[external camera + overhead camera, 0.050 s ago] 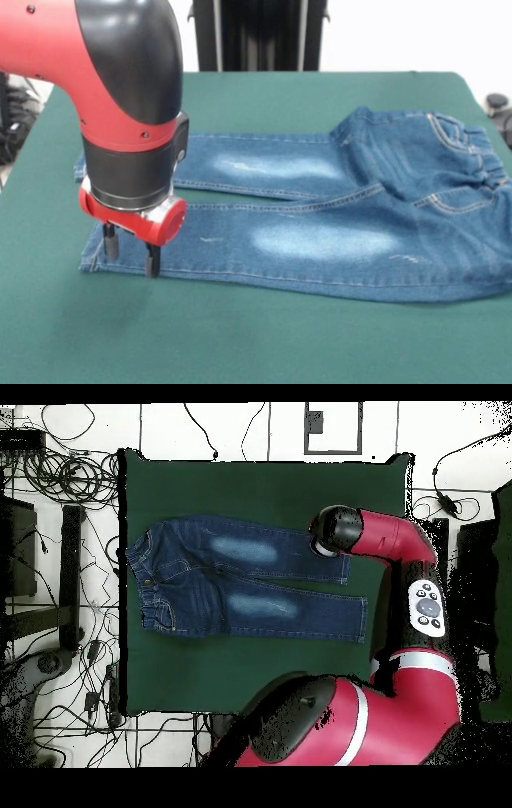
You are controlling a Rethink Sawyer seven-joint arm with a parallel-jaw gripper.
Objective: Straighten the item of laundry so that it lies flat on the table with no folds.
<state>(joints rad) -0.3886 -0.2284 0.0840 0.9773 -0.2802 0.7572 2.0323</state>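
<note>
The item of laundry [320,232], a small pair of blue jeans with pale thigh patches, lies spread on the green table [240,336]. Its waistband is at the right and both legs stretch left. The fabric bunches a little at the hip near the waistband. My gripper [130,250] points straight down at the hem of the near leg. It is open, with its two fingertips on the cuff's end. From overhead the jeans [240,579] lie waist to the left, and the arm's wrist [335,532] covers the gripper and the end of one leg.
Green cloth [250,484] runs wide on every side of the jeans but the waistband end. Cables [60,474] litter the floor beyond the table's edges. A black stand [256,32] rises behind the table's far edge. The arm's red body [400,684] overhangs one table corner.
</note>
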